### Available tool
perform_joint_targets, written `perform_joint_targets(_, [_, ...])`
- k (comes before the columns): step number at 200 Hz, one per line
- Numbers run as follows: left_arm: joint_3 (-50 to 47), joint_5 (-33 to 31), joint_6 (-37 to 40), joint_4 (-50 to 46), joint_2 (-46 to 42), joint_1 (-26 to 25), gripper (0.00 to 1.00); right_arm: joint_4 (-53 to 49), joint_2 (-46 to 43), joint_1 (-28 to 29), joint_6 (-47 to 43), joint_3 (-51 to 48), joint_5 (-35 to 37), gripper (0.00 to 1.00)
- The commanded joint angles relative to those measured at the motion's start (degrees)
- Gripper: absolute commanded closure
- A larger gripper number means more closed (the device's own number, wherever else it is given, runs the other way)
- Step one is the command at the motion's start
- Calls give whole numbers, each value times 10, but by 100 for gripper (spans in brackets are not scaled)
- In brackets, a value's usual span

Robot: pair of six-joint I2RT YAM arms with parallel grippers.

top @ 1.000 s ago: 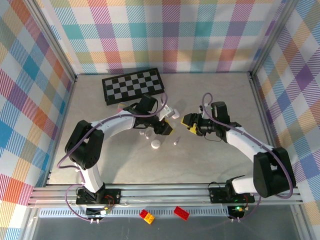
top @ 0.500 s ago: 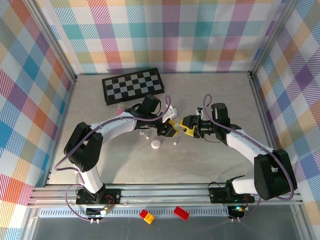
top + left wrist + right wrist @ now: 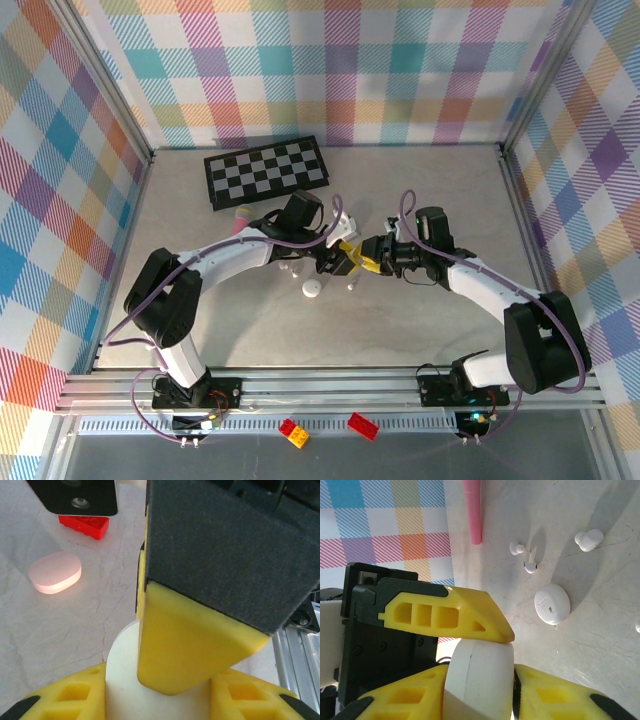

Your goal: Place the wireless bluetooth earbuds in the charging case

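Earbuds (image 3: pixel 530 566): loose on tabletop (image 3: pixel 605 645), beyond the right fingers (image 3: pixel 395 700). White charging case (image 3: pixel 477 680): pinched by right fingers and left fingers (image 3: pixel 65 700) together, likely being handed from left to right.

Bright, even light; soft shadows; fairly sharp wrist close-ups

Pastel plaid walls (image 3: pixel 330 60), grey marbled tabletop (image 3: pixel 420 320)
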Motion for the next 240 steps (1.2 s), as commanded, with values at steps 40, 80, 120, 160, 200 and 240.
perform_joint_targets(40, [-43,-3,19,61,-47,-4,43,-1,-17,3,-6,12,4,79])
perform_joint_targets(80, [-169,-17,-56,340,-99,-5,9,59,-50,-5,35,0,-15,81])
perform_joint_targets(120, [-286,-47,-180,715,-93,-5,1,166,-101,-26,131,-25,-47,83])
perform_joint_targets(160, [-300,-45,-230,874,-38,-4,0,286,-132,-30,238,-46,-65,83])
perform_joint_targets(200, [-276,-40,-240,873,-35,-5,0,219,-163,-31,195,-44,-46,83])
perform_joint_targets(240, [-311,-64,-220,871,-51,2,0,-73,-225,-37,5,-30,134,83])
